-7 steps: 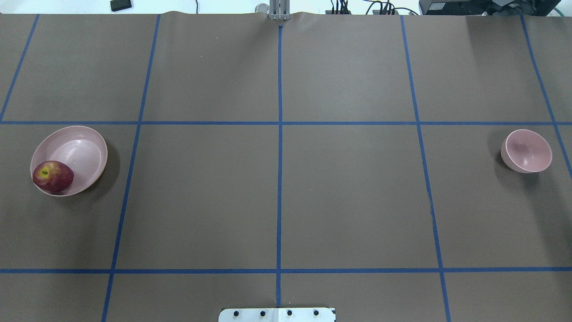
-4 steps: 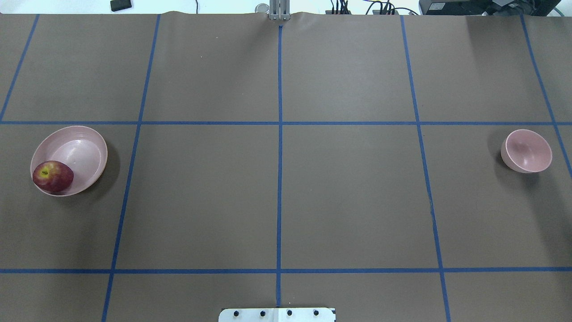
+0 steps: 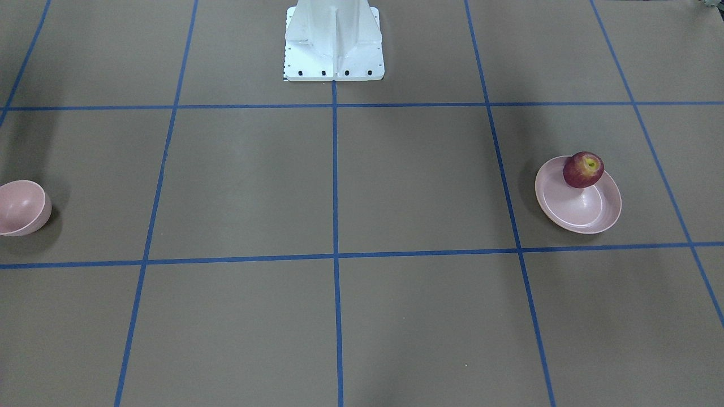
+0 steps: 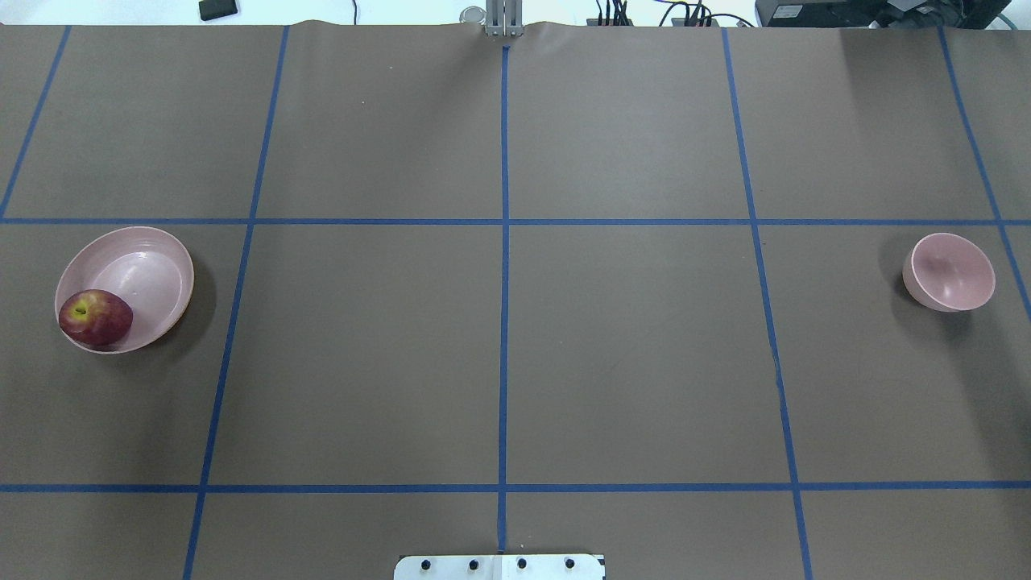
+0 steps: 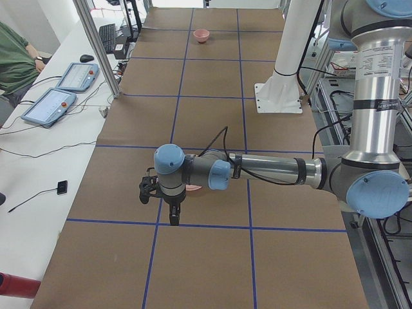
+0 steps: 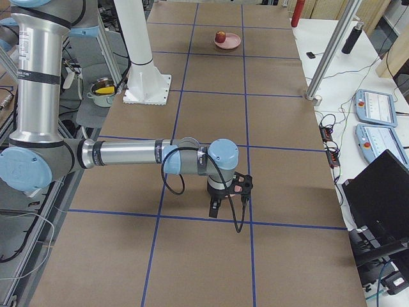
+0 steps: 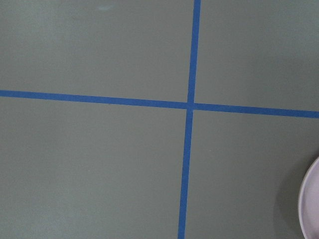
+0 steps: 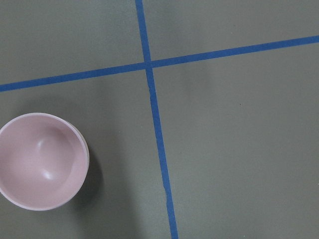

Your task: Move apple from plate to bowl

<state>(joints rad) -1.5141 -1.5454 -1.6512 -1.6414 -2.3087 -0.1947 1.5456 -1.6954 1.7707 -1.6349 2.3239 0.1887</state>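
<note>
The dark-red apple [image 4: 95, 317] sits in the near-left part of the shallow pink plate [image 4: 149, 270] at the table's left. Both also show in the front view, apple [image 3: 583, 169] and plate [image 3: 577, 213]. The small deep pink bowl [image 4: 950, 272] stands empty at the far right and fills the lower left of the right wrist view [image 8: 42, 159]. The plate's rim [image 7: 311, 204] shows at the left wrist view's right edge. The left gripper [image 5: 173, 217] and right gripper [image 6: 213, 211] show only in the side views, pointing down above the table. They are both open.
Brown table cover with a blue tape grid [image 4: 503, 221]. The white robot base mount [image 3: 334, 42] stands at mid table edge. An operator [image 5: 13, 58] and teach pendants [image 5: 64, 87] are on the side bench. A monitor and keyboard sit at the other end.
</note>
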